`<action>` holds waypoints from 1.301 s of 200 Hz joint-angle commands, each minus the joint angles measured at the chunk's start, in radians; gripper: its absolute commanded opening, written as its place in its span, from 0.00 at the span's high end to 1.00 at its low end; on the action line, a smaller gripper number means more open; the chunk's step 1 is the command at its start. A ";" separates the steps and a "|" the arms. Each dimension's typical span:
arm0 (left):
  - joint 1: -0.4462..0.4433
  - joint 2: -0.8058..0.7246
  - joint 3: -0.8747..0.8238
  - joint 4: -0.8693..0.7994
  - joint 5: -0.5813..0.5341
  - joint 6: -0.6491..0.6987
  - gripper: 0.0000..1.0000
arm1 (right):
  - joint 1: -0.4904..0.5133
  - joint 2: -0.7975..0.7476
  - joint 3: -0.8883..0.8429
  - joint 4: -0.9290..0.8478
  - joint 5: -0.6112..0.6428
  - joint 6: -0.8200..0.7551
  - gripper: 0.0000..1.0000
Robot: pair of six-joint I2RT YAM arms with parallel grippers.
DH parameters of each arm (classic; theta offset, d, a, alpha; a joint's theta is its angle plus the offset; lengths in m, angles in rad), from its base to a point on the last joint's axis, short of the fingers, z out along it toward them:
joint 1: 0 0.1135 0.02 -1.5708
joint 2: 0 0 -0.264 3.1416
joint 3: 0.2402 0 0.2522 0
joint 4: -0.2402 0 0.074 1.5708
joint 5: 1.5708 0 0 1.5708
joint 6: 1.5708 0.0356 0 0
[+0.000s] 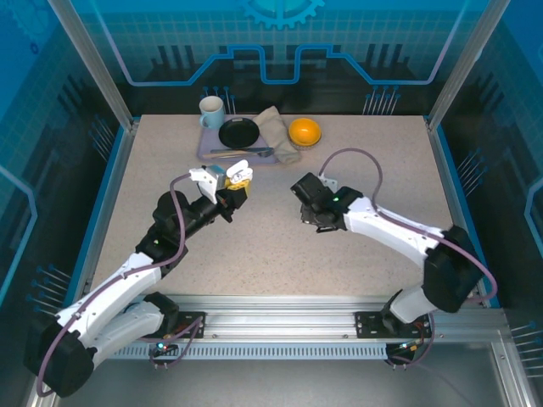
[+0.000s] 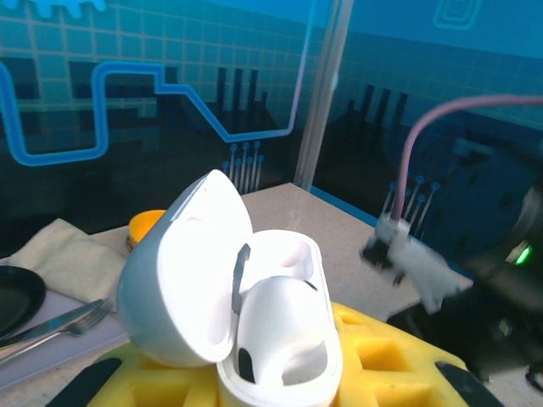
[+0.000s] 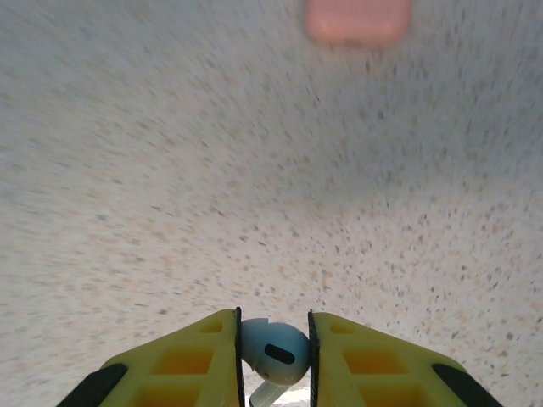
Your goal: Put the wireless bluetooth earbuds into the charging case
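My left gripper (image 1: 237,180) is shut on a white charging case (image 2: 284,339) and holds it above the table with its lid (image 2: 178,271) swung open to the left. A white earbud (image 2: 276,318) seems to sit in one socket, and the other socket looks hollow. The yellow fingers (image 2: 386,356) press on the case's sides. To the right, my right gripper (image 3: 273,339) hangs well above the tabletop (image 3: 254,170), shut on a white earbud (image 3: 276,352) whose stem points down. A closed pink case (image 3: 358,19), blurred, lies on the table ahead of it.
At the back of the table (image 1: 280,246) a lavender tray (image 1: 206,151) carries a mug (image 1: 211,110), a black plate (image 1: 238,133) and cutlery. A folded cloth (image 1: 276,131) and an orange bowl (image 1: 305,131) lie beside it. The right arm (image 2: 501,280) is well apart from the held case.
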 commanded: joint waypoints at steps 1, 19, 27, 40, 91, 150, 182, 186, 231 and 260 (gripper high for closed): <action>0.008 0.005 0.039 -0.002 0.125 0.017 1.00 | -0.014 -0.107 -0.005 0.055 0.041 -0.117 0.76; 0.006 0.022 0.047 -0.008 0.188 0.009 1.00 | -0.025 -0.181 0.009 0.094 0.029 -0.180 0.76; 0.005 0.031 0.050 -0.008 0.214 0.006 1.00 | -0.028 -0.209 0.020 0.107 0.026 -0.205 0.76; 0.006 0.047 0.058 -0.011 0.256 0.001 1.00 | -0.035 -0.253 0.038 0.141 0.008 -0.250 0.77; 0.002 0.125 0.112 -0.017 0.399 -0.012 1.00 | -0.050 -0.348 0.097 0.319 -0.134 -0.441 0.76; -0.041 0.210 0.201 -0.037 0.410 0.003 1.00 | -0.050 -0.366 0.106 0.483 -0.334 -0.574 0.77; -0.053 0.251 0.247 -0.038 0.410 -0.002 1.00 | -0.049 -0.363 0.120 0.496 -0.387 -0.609 0.77; -0.054 0.255 0.250 -0.036 0.410 -0.002 1.00 | -0.050 -0.364 0.121 0.496 -0.392 -0.613 0.77; -0.058 0.282 0.275 -0.016 0.410 -0.012 1.00 | -0.043 -0.364 0.127 0.491 -0.414 -0.625 0.78; -0.059 0.286 0.279 -0.007 0.405 -0.015 1.00 | -0.037 -0.363 0.120 0.499 -0.416 -0.615 0.79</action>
